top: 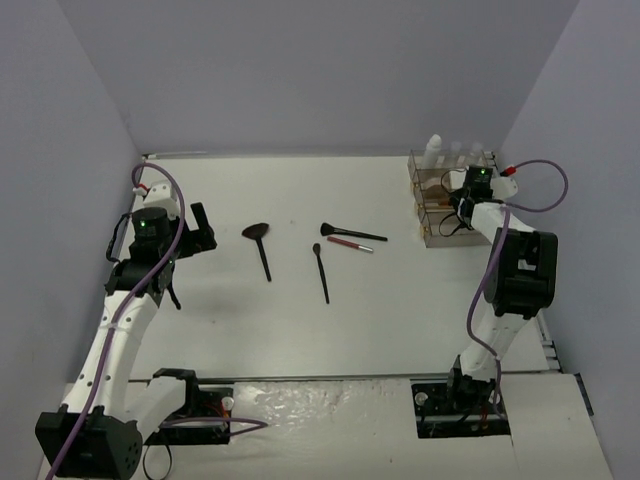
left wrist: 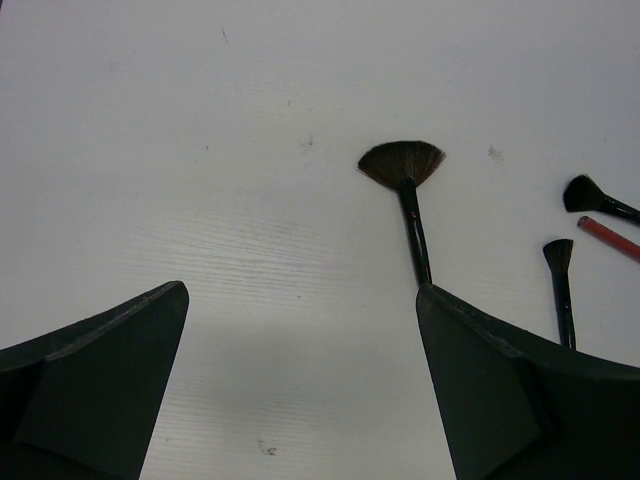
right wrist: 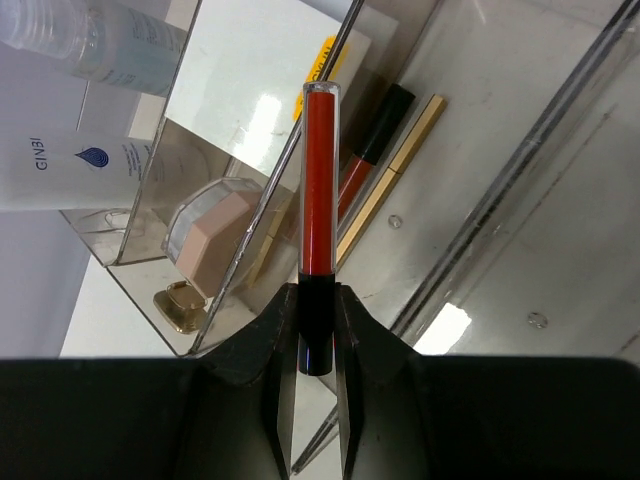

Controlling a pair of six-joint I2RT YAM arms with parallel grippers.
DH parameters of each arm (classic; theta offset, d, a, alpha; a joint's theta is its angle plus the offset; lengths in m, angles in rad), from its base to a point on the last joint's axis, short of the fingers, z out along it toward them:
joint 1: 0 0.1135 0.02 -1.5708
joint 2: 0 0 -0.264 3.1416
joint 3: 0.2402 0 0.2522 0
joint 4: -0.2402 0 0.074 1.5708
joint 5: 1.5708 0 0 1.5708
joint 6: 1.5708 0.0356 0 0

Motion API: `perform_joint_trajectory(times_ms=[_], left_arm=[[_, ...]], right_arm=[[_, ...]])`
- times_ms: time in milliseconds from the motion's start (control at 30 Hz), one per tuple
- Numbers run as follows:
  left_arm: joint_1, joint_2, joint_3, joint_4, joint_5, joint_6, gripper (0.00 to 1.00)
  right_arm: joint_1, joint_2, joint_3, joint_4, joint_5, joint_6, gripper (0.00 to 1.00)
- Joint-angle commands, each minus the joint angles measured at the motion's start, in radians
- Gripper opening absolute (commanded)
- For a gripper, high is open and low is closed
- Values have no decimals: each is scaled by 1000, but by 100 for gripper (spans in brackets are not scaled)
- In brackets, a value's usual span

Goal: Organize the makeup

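The right gripper [right wrist: 318, 300] is closed narrowly on the black cap of a red lip gloss tube [right wrist: 319, 170]. The tube is held over the clear organizer [right wrist: 520, 170] at the far right of the table [top: 300, 330]. A clear partition wall [right wrist: 300, 160] runs just beside the held tube; whether the two touch cannot be told. Beyond the tube, a gold pencil [right wrist: 392, 175] and a red tube with a black cap [right wrist: 365, 150] are seen lying side by side on a compartment floor. In the neighbouring compartment a six-sided pink item [right wrist: 215, 240] is seen, with a white box [right wrist: 260, 70] above it. A clear bottle [right wrist: 100, 40] and a white printed tube [right wrist: 70, 170] are seen beyond that.

The left gripper [left wrist: 300, 295] is spread wide, with nothing between its fingers, over bare table on the left. Ahead of it a fan brush [left wrist: 403, 165] is laid flat, its handle end hidden behind one finger. Further to the right a small brush [left wrist: 560, 270], a larger brush [left wrist: 590, 195] and a red pencil [left wrist: 610, 235] are laid out. The pencil lies just beside the larger brush. All four are well apart from the organizer.
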Motion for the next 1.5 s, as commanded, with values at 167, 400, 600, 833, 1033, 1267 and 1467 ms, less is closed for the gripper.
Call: perform_joint_trajectory(times_ms=[167,400,600,833,1033,1267,1467], left_arm=[[8,-15,32,42,7,-2,97],[8,-16,32,39,8,-2,97],[8,-15,30,42,12,-3,97],[8,-16,29,43,10,-4,97],[6,-12,29,42,11,-2,97],[6,-6,30,42,10,0,97],[6,-7,30,42,10,0,97]], right_arm=[[-5,-8,41,63,-98,22,48],[82,-155,-3,48,-175,-288,49],[286,-257,-58,-21,-244,-648,58],[449,-265,-142,-56,-298,-907,70],[535,-181,-127,-124,-285,-996,73],[574,-69,-105,-137,-303,-1034,73],[608,-15,-89,-147,-280,-1050,71]])
